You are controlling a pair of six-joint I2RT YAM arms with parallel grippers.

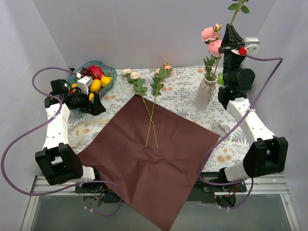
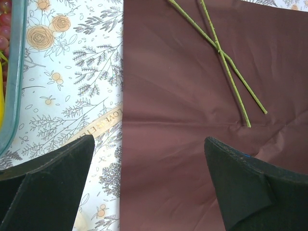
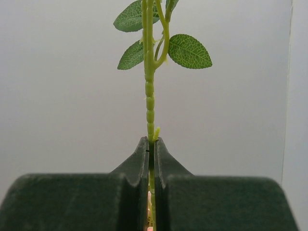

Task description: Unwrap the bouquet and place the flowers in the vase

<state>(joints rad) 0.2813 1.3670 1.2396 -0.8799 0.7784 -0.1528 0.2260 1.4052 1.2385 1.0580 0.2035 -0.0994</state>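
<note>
Right gripper (image 3: pixel 150 141) clamped on flower stem (image 3: pixel 150 96)

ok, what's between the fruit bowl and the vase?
Two loose flowers, heads on the tablecloth, stems crossed on the maroon paper. Seen in the top view.

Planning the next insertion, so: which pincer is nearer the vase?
Right. The right pincer is raised just above and to the right of the vase, shut on a flower stem. The left pincer hangs open across the table, beside the fruit bowl.
</note>
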